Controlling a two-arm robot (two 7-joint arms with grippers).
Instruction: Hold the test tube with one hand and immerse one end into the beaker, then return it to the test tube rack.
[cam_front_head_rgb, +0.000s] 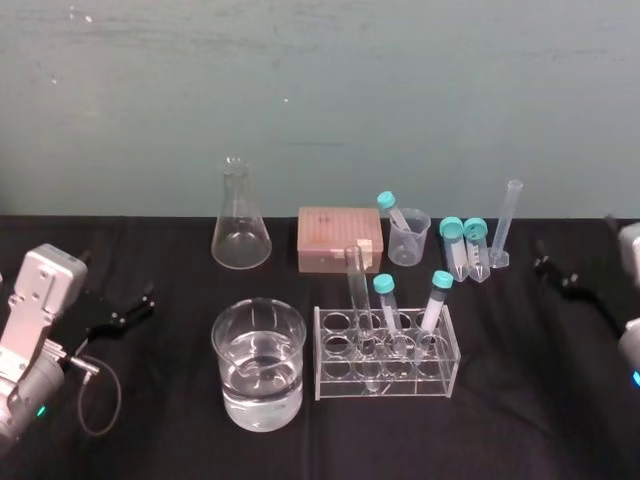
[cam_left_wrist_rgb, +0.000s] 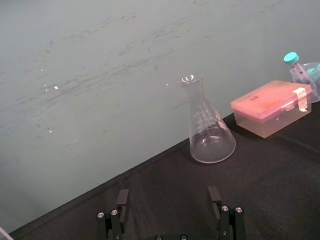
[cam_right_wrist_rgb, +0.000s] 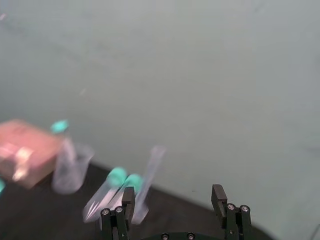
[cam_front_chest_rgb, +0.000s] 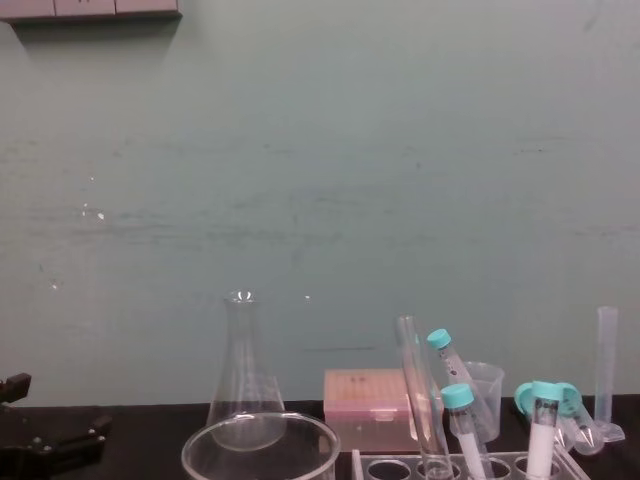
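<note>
Head view: the test tube (cam_front_head_rgb: 357, 288) stands in the test tube rack (cam_front_head_rgb: 440, 378), leaning a little, in a back-row hole, second from the end nearer the beaker.
Neighbours: two teal-capped tubes (cam_front_head_rgb: 436, 298) share the rack, and the bare glass tube tops them both.
Beaker: the beaker (cam_front_head_rgb: 300, 345) sits just left of the rack on the dark surface (cam_front_head_rgb: 520, 425), about half full of clear liquid, with nothing dipped in it.
Left gripper: the left gripper (cam_front_head_rgb: 146, 300) hangs low, well left of the beaker. In the left wrist view its fingers (cam_left_wrist_rgb: 122, 199) are spread with nothing between them, and the flask (cam_left_wrist_rgb: 210, 135) and pink box (cam_left_wrist_rgb: 270, 107) lie beyond.
Right gripper: the right gripper (cam_front_head_rgb: 542, 265) is out at the right edge, well clear of the rack. In the right wrist view its fingers (cam_right_wrist_rgb: 218, 194) are spread too, and empty.
Chest view: the tube (cam_front_chest_rgb: 420, 400) rises from the rack beside the beaker's rim (cam_front_chest_rgb: 260, 428), and no gripper is anywhere near it.
Done so far: nothing I can point to. The tube is in its hole and both grippers are empty.
Left to do: by the look of it, everything. That means gripping the tube, lifting it out, lowering one end into the liquid, then slotting it back.
Caveat: a finished run would look much the same, so I can't rule that out.
</note>
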